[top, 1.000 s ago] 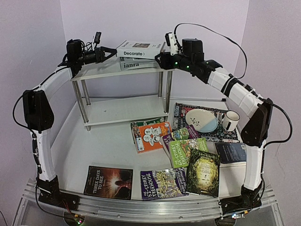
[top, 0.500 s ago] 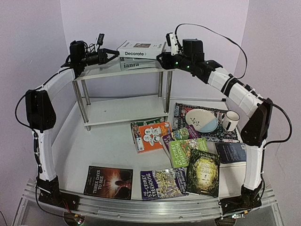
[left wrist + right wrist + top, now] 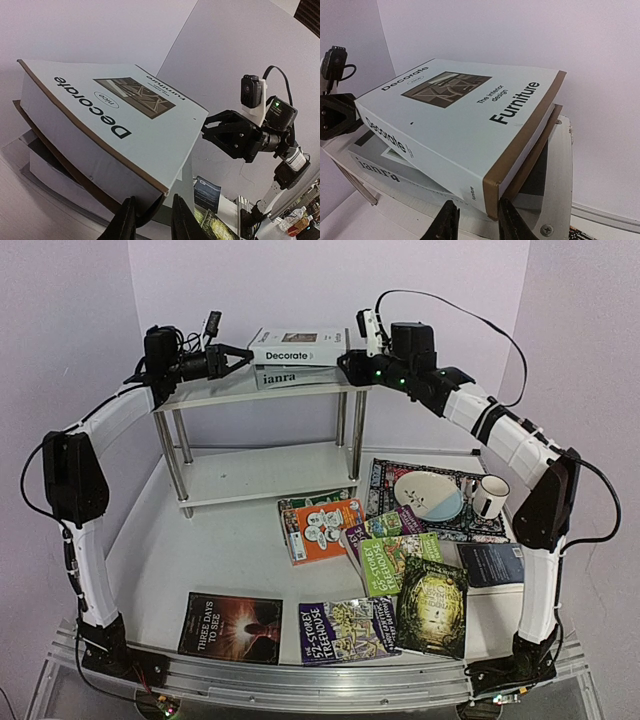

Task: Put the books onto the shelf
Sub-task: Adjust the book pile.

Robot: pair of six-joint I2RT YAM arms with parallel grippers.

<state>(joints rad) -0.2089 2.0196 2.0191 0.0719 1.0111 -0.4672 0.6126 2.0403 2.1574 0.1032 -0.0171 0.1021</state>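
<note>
The white "Decorate" book (image 3: pixel 298 345) (image 3: pixel 115 125) (image 3: pixel 455 125) lies on the grey "ianra" book (image 3: pixel 290 377) (image 3: pixel 380 170), on the top tier of the white shelf (image 3: pixel 215 390). My left gripper (image 3: pixel 243 352) (image 3: pixel 152 215) is partly open at the Decorate book's left corner. At its right corner my right gripper (image 3: pixel 347 362) (image 3: pixel 479 215) stands narrowly open; one finger touches the brown cover and the other is a little apart. More books lie on the table: "Three Days to See" (image 3: pixel 230 627), purple Treehouse (image 3: pixel 348 628), orange (image 3: pixel 325 528), green (image 3: pixel 397 560), dark green (image 3: pixel 432 592), navy (image 3: pixel 492 564).
A patterned dark placemat (image 3: pixel 385 480) at the right carries a plate (image 3: pixel 428 492) and a mug (image 3: pixel 490 495). The shelf's lower tier (image 3: pixel 260 475) sits between chrome legs (image 3: pixel 170 455). Purple walls close in behind and at both sides.
The jaws of both grippers have narrowed round the Decorate book's corners. The book now sits a little more level on the grey one. Both arms stay at the shelf top.
</note>
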